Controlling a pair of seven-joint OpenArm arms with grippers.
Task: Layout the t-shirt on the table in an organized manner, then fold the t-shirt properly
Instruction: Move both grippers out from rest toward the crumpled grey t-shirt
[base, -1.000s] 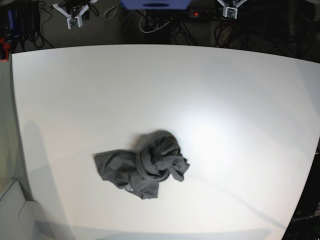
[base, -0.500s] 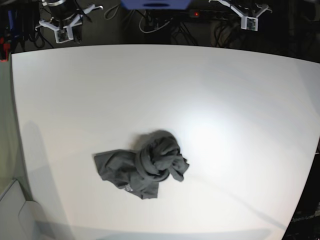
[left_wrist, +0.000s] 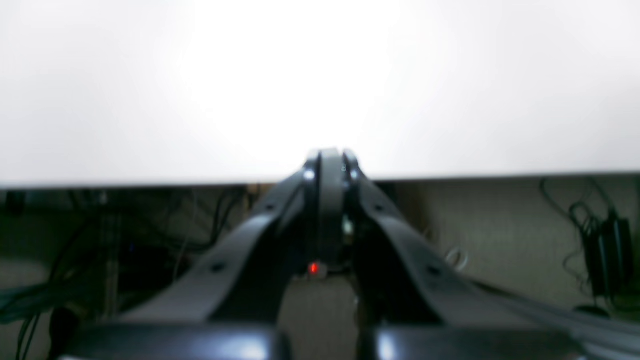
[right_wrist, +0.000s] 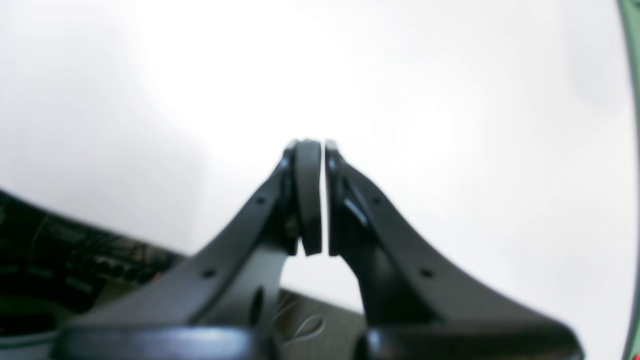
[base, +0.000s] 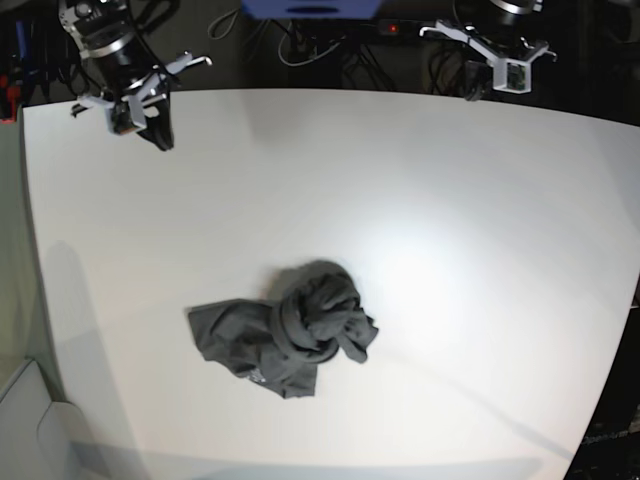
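item: t-shirt (base: 285, 338), crumpled, knotted bundle toward the near middle of the table (base: 480, 250), long axis running side to side, flat tail pointing to my right arm's side. beyond it, at the far edge: my right gripper (base: 158, 137), jaws pressed together, empty, slightly nearer; my left gripper (base: 474, 82), likewise closed, empty, well apart.
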